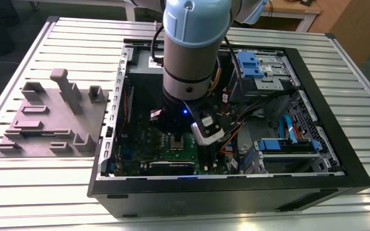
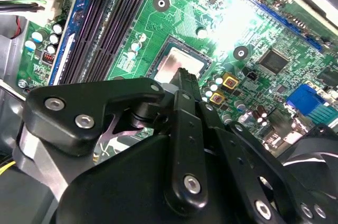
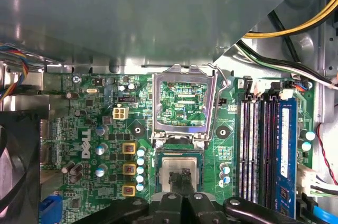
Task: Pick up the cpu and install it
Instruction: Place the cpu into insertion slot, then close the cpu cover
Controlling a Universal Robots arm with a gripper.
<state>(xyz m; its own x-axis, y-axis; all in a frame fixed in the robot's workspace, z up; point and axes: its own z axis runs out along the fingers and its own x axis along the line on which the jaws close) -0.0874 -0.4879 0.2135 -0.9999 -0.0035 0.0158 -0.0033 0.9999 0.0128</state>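
**Op A:** Where's the cpu?

**Op B:** I see the cpu lying flat in its socket on the green motherboard, silver top up. In the second wrist view it's the shiny square just past the fingertips.

**Op A:** And the claw?

**Op B:** My gripper sits right over the chip, fingers drawn close together w/ only a thin gap, tips over the middle of the silver top. Can't tell if they touch it. Nothing clamped between them as far as I see. In the second wrist view the gripper points at the near edge of the chip.

**Op A:** What's around it?

**Op B:** The hinged metal frame stands swung open just beside the socket, w/ its lever next to it. RAM slots run along one side, a blue-edged one furthest out. Yellow square parts and a row of small capacitors sit on the other side. A blue connector is in the board's corner.

**Op A:** Anything crowding the arm?

**Op B:** Exterior view: the arm reaches down into the open pc case, w/ drive bays and cables close by on the exterior view's right. A grey fixture tray lies on the slatted table, well apart on the exterior view's left.
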